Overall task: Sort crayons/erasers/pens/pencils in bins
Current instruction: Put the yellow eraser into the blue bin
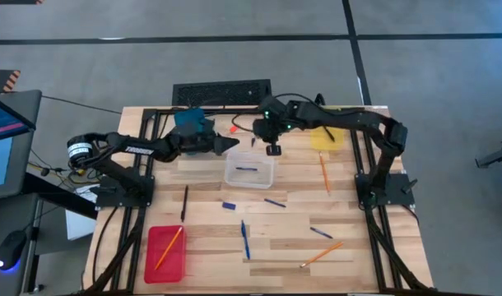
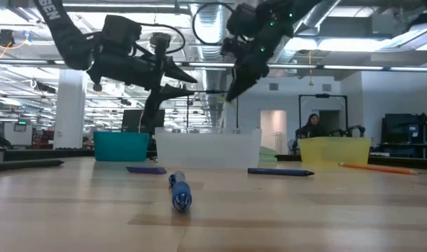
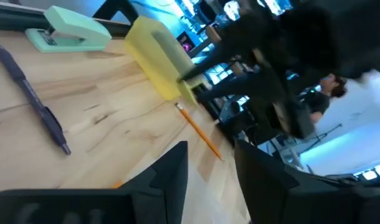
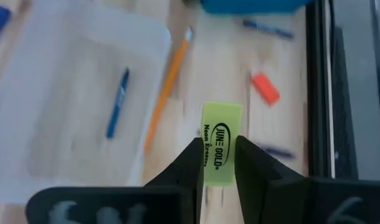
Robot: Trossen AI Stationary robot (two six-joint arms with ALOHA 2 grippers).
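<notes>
Pinching a yellow eraser (image 4: 220,144) between its two fingers, the right gripper (image 1: 273,150) hangs in the air just above the far rim of the clear bin (image 1: 250,171); the eraser stands on end between the jaws, its printed upper part sticking out past the fingertips. Below it the table shows a pencil (image 4: 167,87) beside the clear bin, one crayon (image 4: 117,103) lying inside that bin, and farther off an orange-red eraser (image 4: 265,88) near the blue bin (image 1: 192,122). The left gripper (image 1: 231,143) hovers close by with its jaws parted and nothing between them. In its wrist view the right arm blocks much of the room, leaving the yellow bin (image 3: 160,56) partly covered; a mint-green stapler (image 3: 68,36) sits beyond a dark pen (image 3: 35,100). The red bin (image 1: 165,253) holds another pencil (image 1: 169,247).
</notes>
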